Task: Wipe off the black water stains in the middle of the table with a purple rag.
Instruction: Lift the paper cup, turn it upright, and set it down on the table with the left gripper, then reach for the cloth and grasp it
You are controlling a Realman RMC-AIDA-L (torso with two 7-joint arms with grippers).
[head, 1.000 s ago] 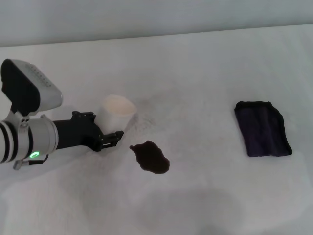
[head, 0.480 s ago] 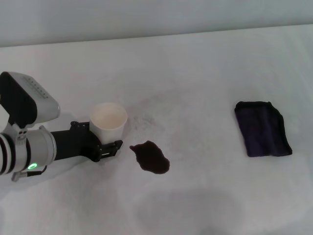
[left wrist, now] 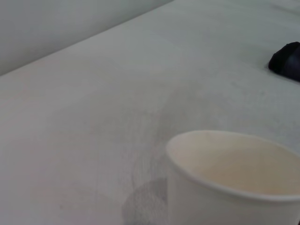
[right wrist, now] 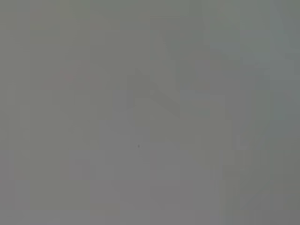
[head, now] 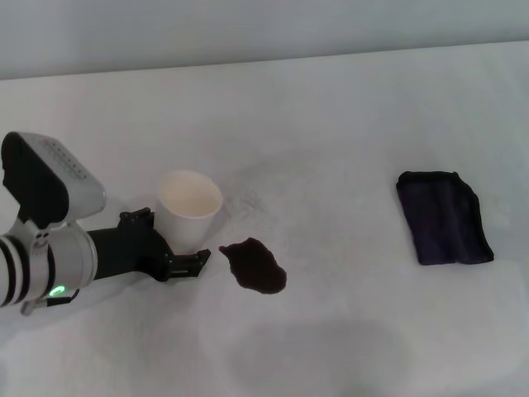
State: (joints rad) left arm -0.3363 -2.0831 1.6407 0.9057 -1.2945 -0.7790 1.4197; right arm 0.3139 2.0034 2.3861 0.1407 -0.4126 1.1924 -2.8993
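Observation:
The black water stains point(head: 254, 265) form one glossy dark blotch on the white table point(head: 331, 149), just left of the middle. The purple rag point(head: 445, 217) lies flat at the right, far from both arms; a corner of it shows in the left wrist view point(left wrist: 287, 61). My left gripper point(head: 188, 255) reaches in from the left, low at the table, right at the base of a white paper cup point(head: 190, 207) that stands upright next to the blotch. The cup fills the near part of the left wrist view point(left wrist: 234, 173). My right gripper is out of view.
Faint grey speckled smudges point(head: 248, 198) mark the table behind the blotch. The table's far edge meets a grey wall point(head: 264, 25). The right wrist view shows only flat grey.
The cup was tilted behind my left gripper a second ago; now it stands upright by the blotch. My left arm has drawn slightly back toward the near side.

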